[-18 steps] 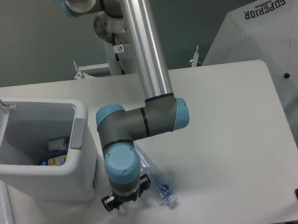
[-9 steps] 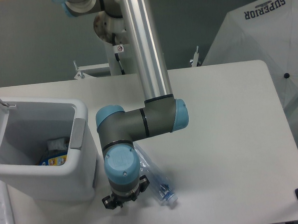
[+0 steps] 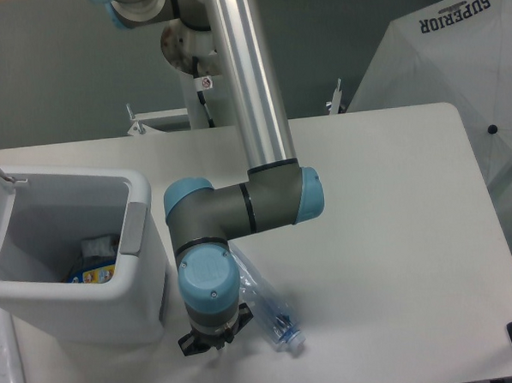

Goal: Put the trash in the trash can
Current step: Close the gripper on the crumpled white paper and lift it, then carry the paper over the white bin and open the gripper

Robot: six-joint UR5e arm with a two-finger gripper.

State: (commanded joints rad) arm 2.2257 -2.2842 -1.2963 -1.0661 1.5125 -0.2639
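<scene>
Jaws: low over the table at the near edge, showing below the blue wrist cap — closed, holding nothing.
Bottle: crushed, clear, flat on the table just right of the jaws; upper end tucked behind the wrist, bluish neck toward the near edge.
Trash can: left, lid up and cut off by the frame edge.
Inside the can: white scrap above a blue-and-yellow packet — both partly hidden by the wall.
</scene>
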